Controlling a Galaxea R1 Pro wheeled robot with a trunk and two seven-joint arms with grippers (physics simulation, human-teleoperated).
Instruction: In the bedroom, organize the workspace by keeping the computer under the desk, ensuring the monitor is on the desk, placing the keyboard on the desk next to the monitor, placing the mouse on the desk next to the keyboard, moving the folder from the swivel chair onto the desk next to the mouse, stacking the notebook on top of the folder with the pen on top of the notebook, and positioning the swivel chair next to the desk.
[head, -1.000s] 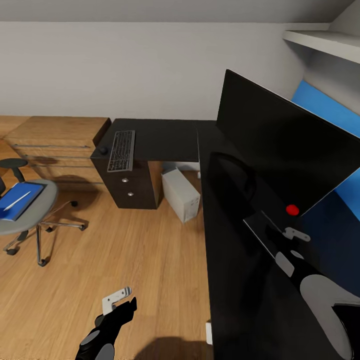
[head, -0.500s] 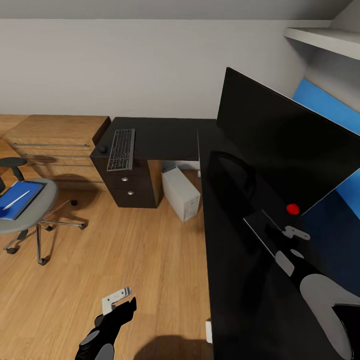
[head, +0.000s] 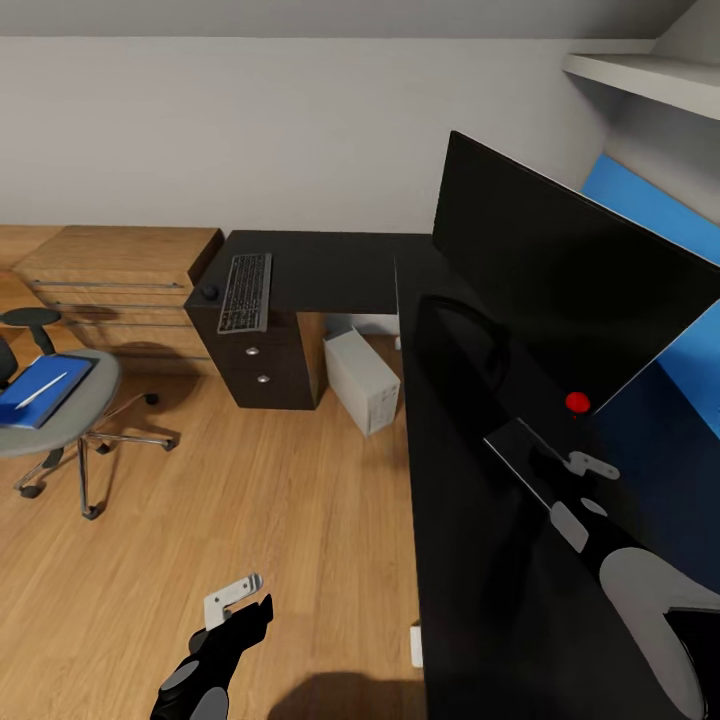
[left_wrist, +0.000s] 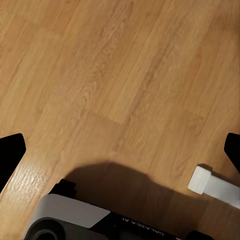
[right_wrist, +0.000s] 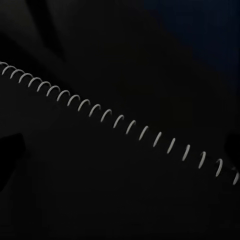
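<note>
Wood flooring lies under the left end effector (head: 236, 598), its jaws spread and empty. The right end effector (head: 590, 466), also spread, holds the spiral-bound notebook (head: 520, 448) above the black surface (head: 330, 270) by the monitor (head: 560, 290). Both arms sit unchanged in frame while the far scene has slid slightly, so I judge the robot shifted, not the keyboard (head: 245, 292), mouse (head: 208, 293) or computer (head: 360, 380). The drawers (head: 262, 365) are shut, and the swivel chair (head: 60, 428) carries the folder (head: 22, 402) with the pen (head: 42, 388) on it, both yet to fetch.

Glossy black desk (head: 470, 560) top, matt wood-grain floor (head: 280, 520), chrome-legged swivel chair (head: 50, 420) with grey cloth seat.
</note>
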